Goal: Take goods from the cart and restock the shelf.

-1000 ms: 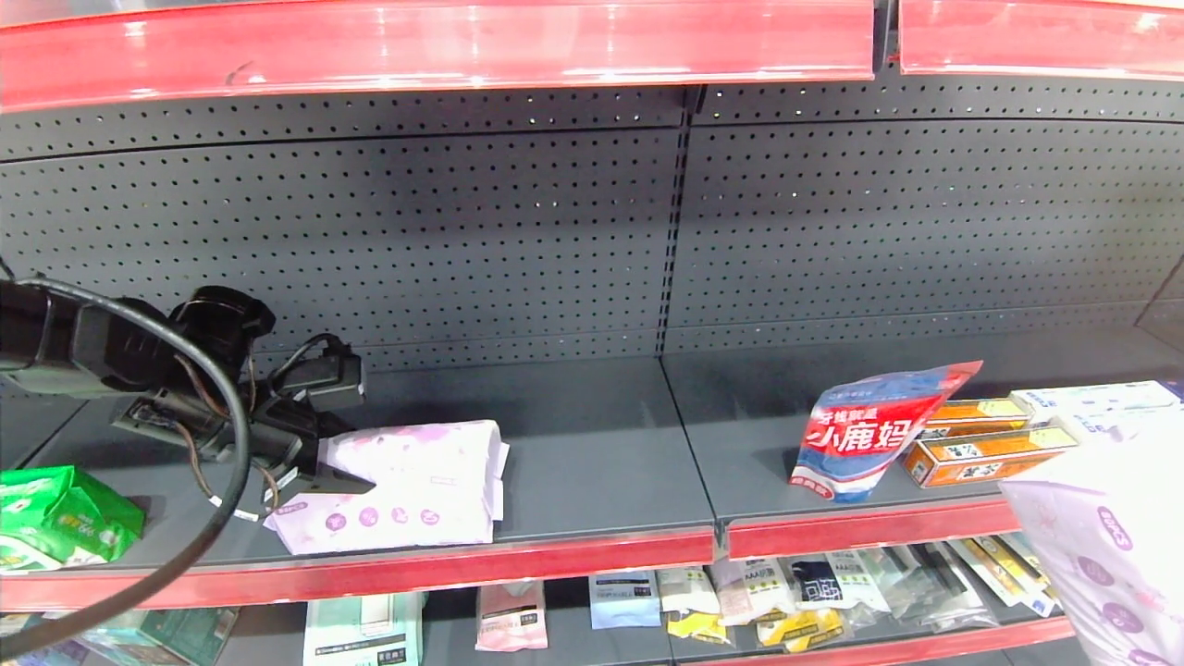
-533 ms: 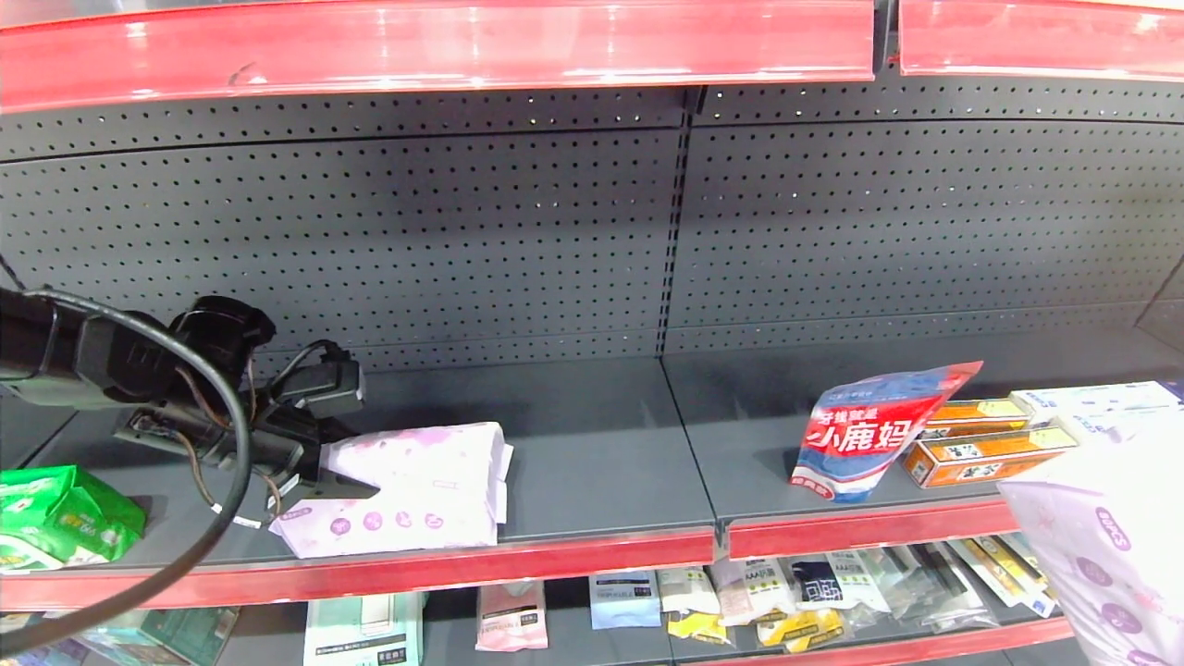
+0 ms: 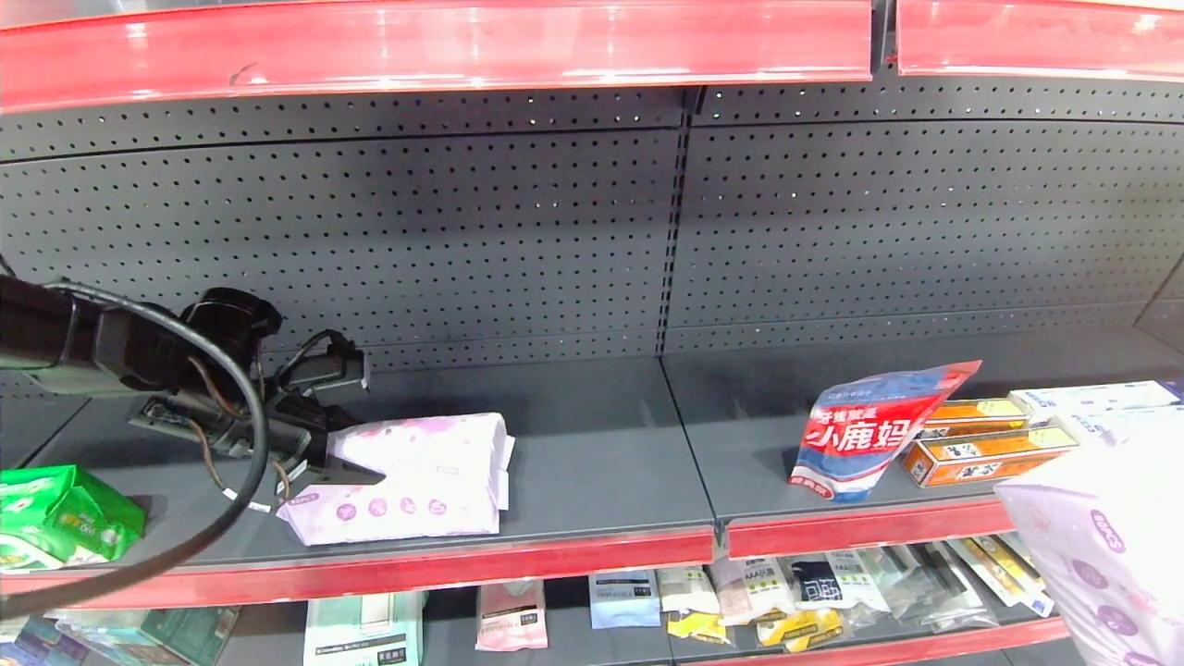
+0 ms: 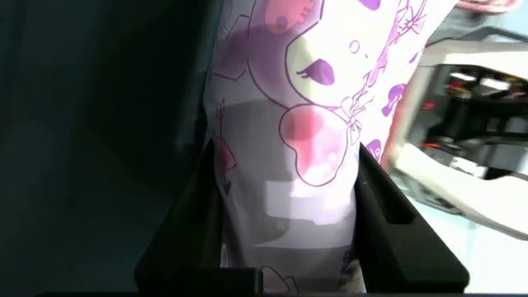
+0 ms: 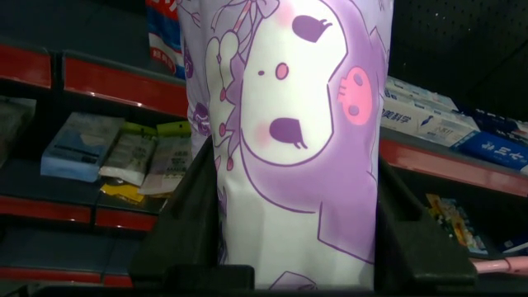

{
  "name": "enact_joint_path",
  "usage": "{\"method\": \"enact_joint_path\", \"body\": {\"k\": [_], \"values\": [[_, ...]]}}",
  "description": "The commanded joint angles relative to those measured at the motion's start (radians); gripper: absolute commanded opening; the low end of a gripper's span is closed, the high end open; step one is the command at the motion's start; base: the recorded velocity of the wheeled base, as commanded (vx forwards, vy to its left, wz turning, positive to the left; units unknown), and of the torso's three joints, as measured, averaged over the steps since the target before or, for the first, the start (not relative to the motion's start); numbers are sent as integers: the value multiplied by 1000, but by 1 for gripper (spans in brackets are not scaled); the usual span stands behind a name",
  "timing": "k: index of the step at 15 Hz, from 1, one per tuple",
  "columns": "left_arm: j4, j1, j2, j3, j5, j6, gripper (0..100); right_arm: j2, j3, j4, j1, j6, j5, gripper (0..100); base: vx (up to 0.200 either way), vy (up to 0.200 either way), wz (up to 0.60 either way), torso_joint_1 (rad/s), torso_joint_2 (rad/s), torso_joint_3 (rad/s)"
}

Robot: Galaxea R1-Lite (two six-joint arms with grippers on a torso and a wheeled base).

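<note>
A pink-and-white soft pack [image 3: 407, 476] lies on the grey shelf [image 3: 592, 462] near its front edge, left of centre. My left gripper [image 3: 342, 458] is shut on the pack's left end; in the left wrist view the pack [image 4: 289, 140] sits squeezed between both black fingers [image 4: 194, 223]. At the lower right corner a second purple-and-white pack [image 3: 1105, 546] hangs in front of the shelf. My right gripper [image 5: 293, 214] is shut on this pack [image 5: 297, 124], with a finger on each side.
A green pack [image 3: 60, 518] lies at the shelf's far left. A red-and-blue pouch [image 3: 869, 430] stands left of orange boxes [image 3: 985, 444] and white boxes [image 3: 1091, 400] on the right. The lower shelf [image 3: 832, 647] holds several small packets. The shelf's middle and back are bare.
My left gripper has pushed the pink pack slightly right and deeper onto the shelf. The right pack has barely moved.
</note>
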Motion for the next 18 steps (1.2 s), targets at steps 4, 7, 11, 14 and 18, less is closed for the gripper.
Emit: {"method": "enact_joint_path", "body": {"k": [4,7,11,14,18], "values": [[0,5,30,-1,-1,2,0,3,-1,0,0,-1,0,0,0,0,0,0,0,0],[0,5,22,28,-7,22,0,6,0,0,0,0,0,0,0,0,0,0,0,0],[0,9,21,35,1,25,0,8,-1,0,0,-1,0,0,0,0,0,0,0,0],[-1,9,21,33,1,26,0,8,0,0,0,-1,0,0,0,0,0,0,0,0],[-6,7,19,39,1,22,0,8,0,0,0,-1,0,0,0,0,0,0,0,0]]}}
